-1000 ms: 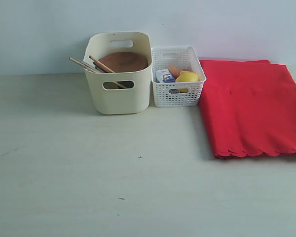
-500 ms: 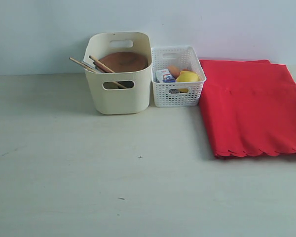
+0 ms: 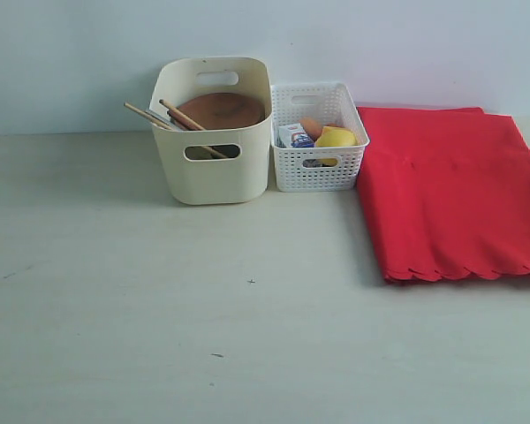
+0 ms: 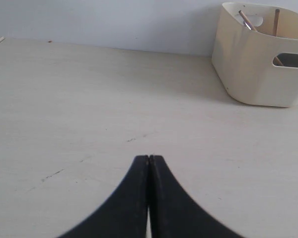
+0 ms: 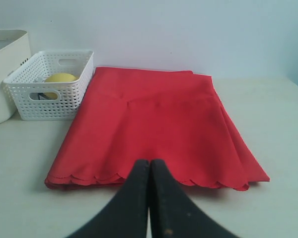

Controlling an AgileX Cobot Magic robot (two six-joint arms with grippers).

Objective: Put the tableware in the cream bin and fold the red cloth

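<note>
Left wrist view: left gripper (image 4: pixel 148 163) closed, empty, well above the desk (image 4: pixel 89 99), facing bare desk and wall, the cream bin (image 4: pixel 258 64) off to the right at the back edge. Right gripper (image 5: pixel 149 166) closed, empty, aimed at the red cloth (image 5: pixel 154 114) folded at the back-right corner.

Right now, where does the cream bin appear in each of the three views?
Exterior view: the cream bin stands left of centre at the back, near the wall.
Left wrist view: the bin sits in the upper right corner.
Right wrist view: a slice of the bin at the left edge.
Shared landmark: the white lattice basket beside it, in the exterior and right wrist views.
</note>
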